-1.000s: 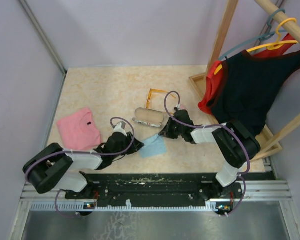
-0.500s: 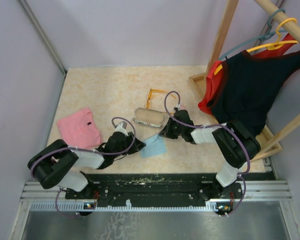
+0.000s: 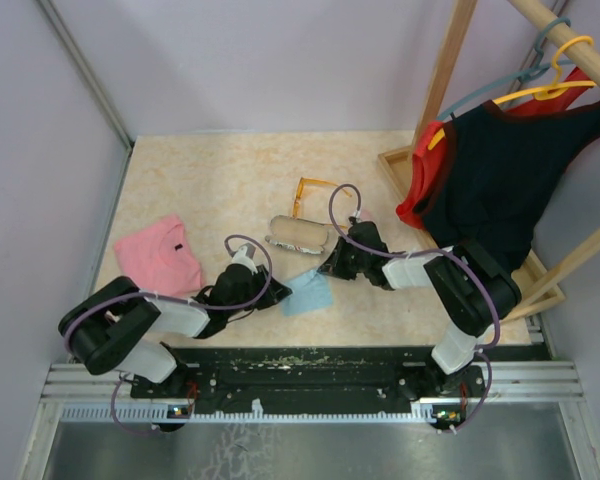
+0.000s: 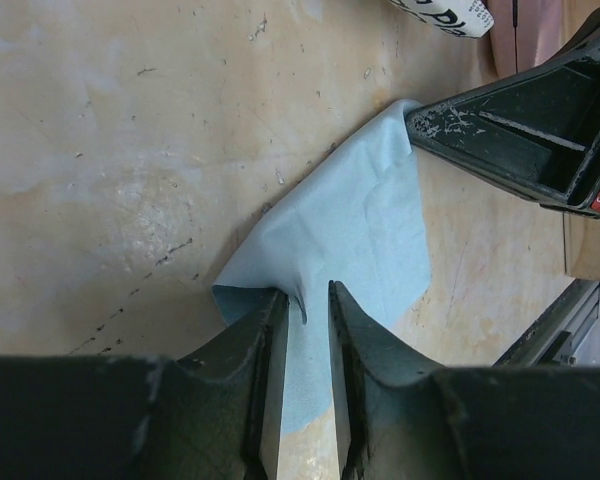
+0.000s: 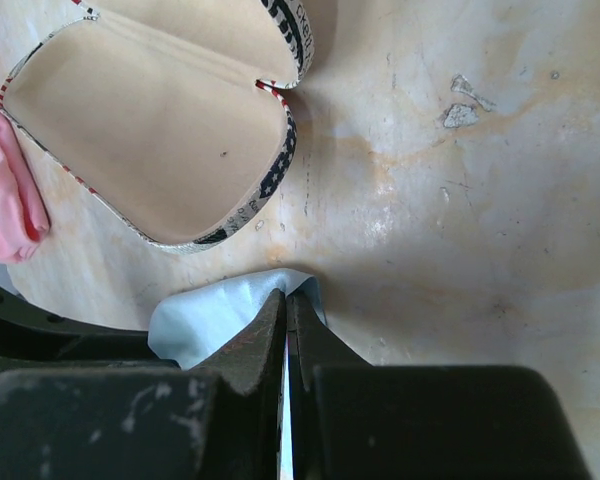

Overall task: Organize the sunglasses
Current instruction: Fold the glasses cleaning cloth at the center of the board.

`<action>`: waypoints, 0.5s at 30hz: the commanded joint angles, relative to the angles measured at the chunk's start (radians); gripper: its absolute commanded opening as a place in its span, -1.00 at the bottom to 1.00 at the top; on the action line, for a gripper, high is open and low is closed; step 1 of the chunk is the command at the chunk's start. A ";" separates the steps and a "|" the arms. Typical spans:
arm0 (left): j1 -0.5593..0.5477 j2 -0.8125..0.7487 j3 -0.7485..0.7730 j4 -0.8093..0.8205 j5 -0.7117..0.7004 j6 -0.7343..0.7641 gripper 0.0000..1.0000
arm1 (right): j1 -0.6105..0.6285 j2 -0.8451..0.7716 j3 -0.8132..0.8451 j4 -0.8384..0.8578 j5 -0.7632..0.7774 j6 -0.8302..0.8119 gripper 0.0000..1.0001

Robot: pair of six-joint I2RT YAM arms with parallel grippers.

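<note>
The orange-framed sunglasses (image 3: 300, 195) lie with their arms open on the table behind the open printed case (image 3: 300, 234) (image 5: 150, 130), whose beige lining faces up. A light blue cloth (image 3: 308, 292) (image 4: 350, 230) (image 5: 215, 320) lies flat in front of the case. My left gripper (image 3: 278, 293) (image 4: 307, 295) sits low on the cloth's far-left corner, jaws a narrow gap apart with a raised fold of cloth between them. My right gripper (image 3: 327, 268) (image 5: 286, 295) is shut on the cloth's far-right corner, beside the case.
A soft pink item (image 3: 158, 258) lies at the left of the table. A wooden rack (image 3: 450, 60) with black and red garments on hangers stands at the right. Walls close in the left and back sides.
The left arm's elbow has drifted a little to the right while its jaws narrowed over the cloth. The right arm, the case and the sunglasses have not moved.
</note>
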 commanded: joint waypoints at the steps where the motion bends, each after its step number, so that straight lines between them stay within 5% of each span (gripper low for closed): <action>1: 0.004 0.022 -0.002 0.002 0.001 -0.003 -0.45 | -0.008 -0.008 -0.006 0.043 -0.006 -0.009 -1.00; 10: 0.005 0.007 0.009 -0.035 -0.027 0.014 -0.96 | -0.008 -0.015 -0.012 0.043 -0.005 -0.011 -1.00; 15: 0.013 -0.039 0.018 -0.069 -0.049 0.035 -0.97 | -0.008 -0.060 -0.017 0.031 -0.003 -0.018 -1.00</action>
